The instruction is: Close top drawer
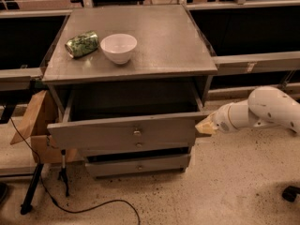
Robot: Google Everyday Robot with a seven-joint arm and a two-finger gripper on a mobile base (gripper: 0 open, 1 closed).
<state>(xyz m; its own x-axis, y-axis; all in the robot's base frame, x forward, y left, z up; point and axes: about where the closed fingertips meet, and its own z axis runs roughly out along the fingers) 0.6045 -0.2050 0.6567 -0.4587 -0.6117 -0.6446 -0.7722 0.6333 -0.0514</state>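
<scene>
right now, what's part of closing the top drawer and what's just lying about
Job: top drawer, pulled out; gripper at its front panel's right end.
Lying about: green can and white bowl on the cabinet top; cardboard box; floor cable.
</scene>
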